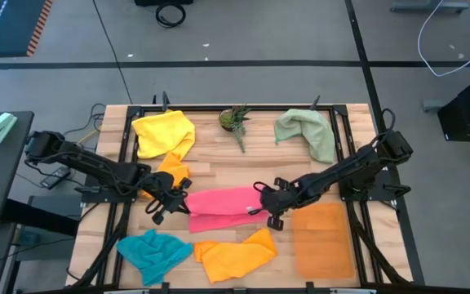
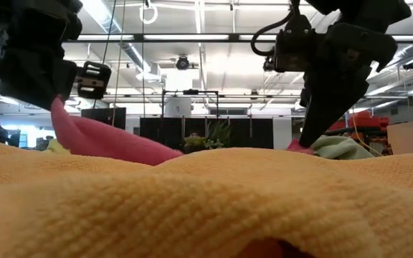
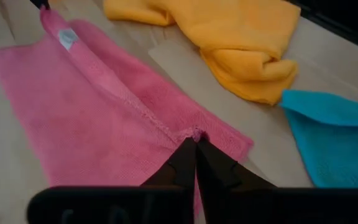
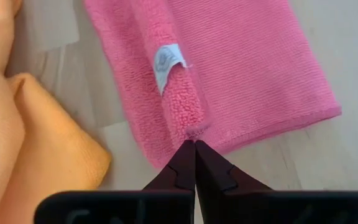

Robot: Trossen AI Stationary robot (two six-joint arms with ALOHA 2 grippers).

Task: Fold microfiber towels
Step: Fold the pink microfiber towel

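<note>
High view first: I have the pink towel [image 1: 223, 208] lying across the middle of the table [image 1: 219, 159], already doubled over once into a long band, with an arm at each end. My left gripper [image 1: 172, 198] sits at its left end and my right gripper [image 1: 264, 200] at its right end. Through the left wrist camera I see the fingers [image 3: 185, 163] pressed together on a corner of the pink cloth, and the right wrist camera shows the same, tips pinched shut on the hem just beside the small white label [image 4: 165, 62]. From table height the left end of the cloth is lifted off the wood and hangs from the gripper. So I judge one towel is mid-fold, with at least another fold to go. The rest looks untouched: a yellow towel [image 1: 164, 134] and a pale green towel [image 1: 307, 131] crumpled at the far edge, a teal towel [image 1: 152, 253] and an orange towel [image 1: 235, 255] bunched at the near edge, and another orange one [image 1: 173, 170] beside the left gripper.
</note>
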